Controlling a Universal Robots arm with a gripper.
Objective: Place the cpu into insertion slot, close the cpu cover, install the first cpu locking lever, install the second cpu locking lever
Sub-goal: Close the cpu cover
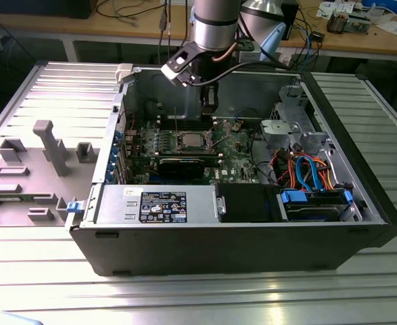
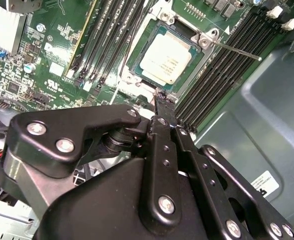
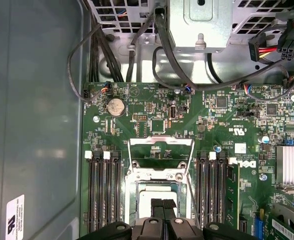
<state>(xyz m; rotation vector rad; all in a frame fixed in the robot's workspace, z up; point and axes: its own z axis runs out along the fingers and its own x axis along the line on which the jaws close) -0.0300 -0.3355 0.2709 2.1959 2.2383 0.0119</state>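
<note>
In the insertion slot (image 2: pixel 131 77), one cpu (image 2: pixel 167 59) (one cpu cover (image 3: pixel 160 141) open); nearby, one gripper (image 2: pixel 162 100), closed.

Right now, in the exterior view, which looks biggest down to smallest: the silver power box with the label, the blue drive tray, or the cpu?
1. silver power box
2. blue drive tray
3. cpu, plainly smallest, though it lies farther from the camera than the other two.
</note>
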